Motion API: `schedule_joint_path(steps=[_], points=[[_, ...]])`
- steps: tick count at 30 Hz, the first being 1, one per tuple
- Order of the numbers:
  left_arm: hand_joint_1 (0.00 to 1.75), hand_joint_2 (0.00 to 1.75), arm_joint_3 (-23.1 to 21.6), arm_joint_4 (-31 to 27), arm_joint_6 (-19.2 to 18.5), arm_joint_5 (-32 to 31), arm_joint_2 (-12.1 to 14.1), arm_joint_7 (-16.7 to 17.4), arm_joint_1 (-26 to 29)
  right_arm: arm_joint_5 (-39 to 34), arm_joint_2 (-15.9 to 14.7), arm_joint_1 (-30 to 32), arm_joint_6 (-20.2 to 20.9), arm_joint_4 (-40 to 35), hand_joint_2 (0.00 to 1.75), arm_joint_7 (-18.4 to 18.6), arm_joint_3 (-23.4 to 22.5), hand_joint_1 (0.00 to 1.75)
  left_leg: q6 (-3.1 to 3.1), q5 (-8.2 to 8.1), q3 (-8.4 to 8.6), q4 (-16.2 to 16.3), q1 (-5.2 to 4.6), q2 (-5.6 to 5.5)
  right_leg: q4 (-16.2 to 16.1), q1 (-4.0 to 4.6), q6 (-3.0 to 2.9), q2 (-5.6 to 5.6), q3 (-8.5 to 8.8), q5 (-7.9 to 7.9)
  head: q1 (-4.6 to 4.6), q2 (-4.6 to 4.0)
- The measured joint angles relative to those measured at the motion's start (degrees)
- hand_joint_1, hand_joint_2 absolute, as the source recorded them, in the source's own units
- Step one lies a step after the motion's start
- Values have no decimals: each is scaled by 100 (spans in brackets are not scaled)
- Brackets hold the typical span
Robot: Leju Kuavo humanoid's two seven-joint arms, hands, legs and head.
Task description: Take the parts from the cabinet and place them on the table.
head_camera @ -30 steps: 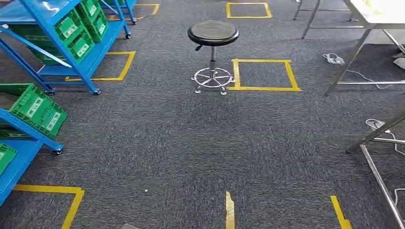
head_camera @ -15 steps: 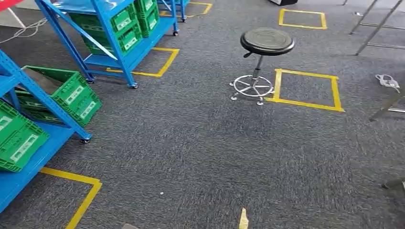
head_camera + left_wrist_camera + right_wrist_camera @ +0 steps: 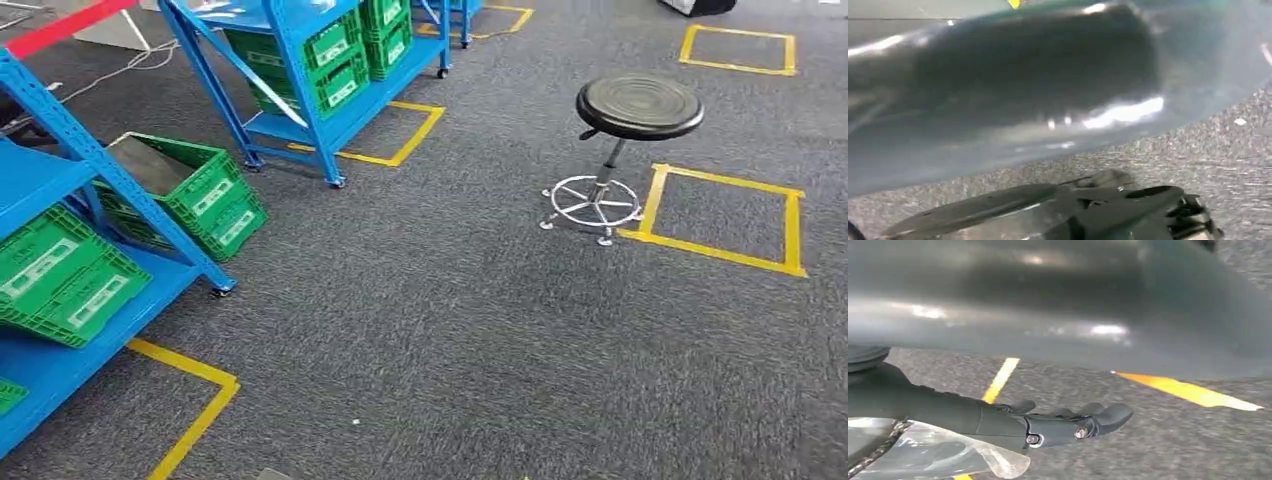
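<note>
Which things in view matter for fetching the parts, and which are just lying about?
For the job:
- near blue rack
- green crates on it
- far blue rack with green crates

Lying about:
- black stool
- yellow floor tape squares
- red bar

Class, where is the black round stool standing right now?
In the head view the black stool stands on the grey carpet at upper right, its chrome base beside the left edge of a yellow tape square, well right of the blue racks.
</note>
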Motion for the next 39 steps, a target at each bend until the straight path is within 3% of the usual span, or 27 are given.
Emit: schedule_joint_path(steps=[1,2,4,6,8,9,11,12,13,15,16,17,18,21,22,23,24,26,27,29,31,32,33,36,37,38,39], points=[[0,0,0,0,0,-2,13,-7,2,0,11,22,0,2,0,-4,0,0,118,503,43,-397,-71,282,-22,-2,3,-53,-2,-74,7,0],[0,0,4,0,0,-4,35,-7,-11,0,26,8,2,11,0,-7,0,0,167,457,-4,-437,-165,482,16,45,41,-99,133,-148,51,0],[0,0,2,2,2,-17,22,-20,-21,-7,24,-5,0,11,0,-4,-2,0,147,499,7,-474,-173,375,-9,43,85,-228,72,-222,31,0],[0,0,4,2,11,-20,24,-24,-12,-2,24,-46,0,11,0,-9,-2,0,169,485,54,-560,-141,216,-71,59,152,-355,259,-282,24,0],[0,0,7,2,31,-42,26,-44,-24,-2,24,-64,0,9,0,-20,-2,0,198,490,152,-632,-81,97,289,12,191,132,54,-524,39,0],[0,0,7,2,37,-55,20,-59,-57,0,24,-66,0,9,0,-18,0,0,217,478,151,-632,-66,24,760,-8,202,251,-212,-730,48,0],[0,0,7,2,46,-70,7,-79,-70,0,24,-46,2,11,0,-17,0,0,235,444,173,-630,-47,-136,1629,-41,253,327,-789,-990,46,0],[0,0,7,2,50,-74,7,-83,-65,0,24,-36,2,9,0,-17,0,0,220,426,195,-628,-36,-223,1797,-61,275,335,-984,-935,46,0],[0,0,7,2,55,-79,9,-85,-55,0,22,-36,2,9,0,-17,0,0,202,401,232,-626,-20,-296,1680,-79,298,335,-1022,-721,44,0],[0,0,9,2,68,-81,7,-90,-38,-2,15,-37,0,9,0,-20,-2,0,127,339,334,-613,26,-462,834,-133,358,396,-782,-15,46,0],[0,0,9,2,68,-96,7,-90,-38,-2,15,-37,0,9,0,-20,-2,0,78,297,351,-584,41,-531,388,-181,395,574,-652,243,52,0],[0,0,7,2,68,-98,11,-92,-61,-2,20,-45,4,13,0,-20,0,0,32,269,321,-522,27,-596,294,-175,408,824,-598,166,72,0],[0,0,7,2,68,-105,9,-92,-67,-2,20,-46,4,13,0,-20,0,0,15,283,284,-513,37,-661,264,-173,306,777,-536,143,53,0],[0,0,7,2,76,-111,13,-94,3,-4,13,-47,-2,11,0,-20,-2,0,-63,334,257,-543,71,-782,268,-127,227,655,-523,169,57,0],[0,0,7,2,79,-114,35,-99,10,-4,22,-49,2,11,0,-26,-4,0,-88,269,248,-502,72,-744,220,-179,177,559,-497,191,61,0],[0,0,7,2,76,-122,22,-123,14,-4,15,-56,4,11,0,-31,-4,0,-122,149,173,-322,39,-432,208,-171,135,513,-475,182,10,0],[0,0,7,2,52,-122,26,-129,-3,-4,17,-52,9,11,0,-37,-4,0,-145,-41,-1,28,45,-252,206,-159,91,426,-470,173,-22,0],[0,0,7,2,46,-129,28,-153,-20,2,17,-22,15,11,0,-44,-2,0,-173,-425,-447,973,59,-104,206,-137,50,233,-456,144,-20,0],[0,0,7,2,50,-127,28,-158,-13,2,17,-13,9,11,0,-50,-2,0,-181,-477,-574,1236,65,-95,206,-131,42,151,-448,132,-18,0],[0,0,7,2,87,-122,28,-157,15,2,17,-16,7,11,0,-52,-2,0,-169,-186,-432,965,70,-80,206,-126,42,16,-414,102,-17,0],[0,0,7,2,114,-120,28,-149,15,2,17,-31,4,11,0,-59,-2,0,-107,325,81,-30,56,72,205,-121,74,-96,-347,64,-20,0],[0,0,7,2,122,-120,33,-149,3,2,17,-32,4,11,0,-61,-2,0,-69,329,276,-386,7,340,199,-117,98,-149,-330,41,-17,0],[0,0,7,2,129,-120,31,-144,-23,2,17,-30,4,11,0,-66,-2,0,-49,267,320,-498,-60,406,211,-75,149,-198,-344,8,-28,0],[0,0,9,2,153,-114,28,-138,-7,2,17,-62,0,11,0,-66,-4,0,10,238,291,-521,-64,234,149,-71,214,-401,-250,-1,-11,0],[0,0,9,2,168,-114,28,-138,8,2,17,-81,-2,11,0,-68,-4,0,54,273,346,-589,-22,172,148,-76,253,-378,-226,-30,-15,0],[0,0,9,2,188,-116,22,-138,26,2,17,-94,-2,11,0,-74,-2,0,73,287,363,-620,5,129,242,-91,280,-50,-282,-123,11,0],[0,0,11,2,195,-116,22,-138,8,4,17,-94,-4,11,0,-76,-2,0,99,295,356,-624,12,77,530,-96,287,175,-425,-284,24,0]])
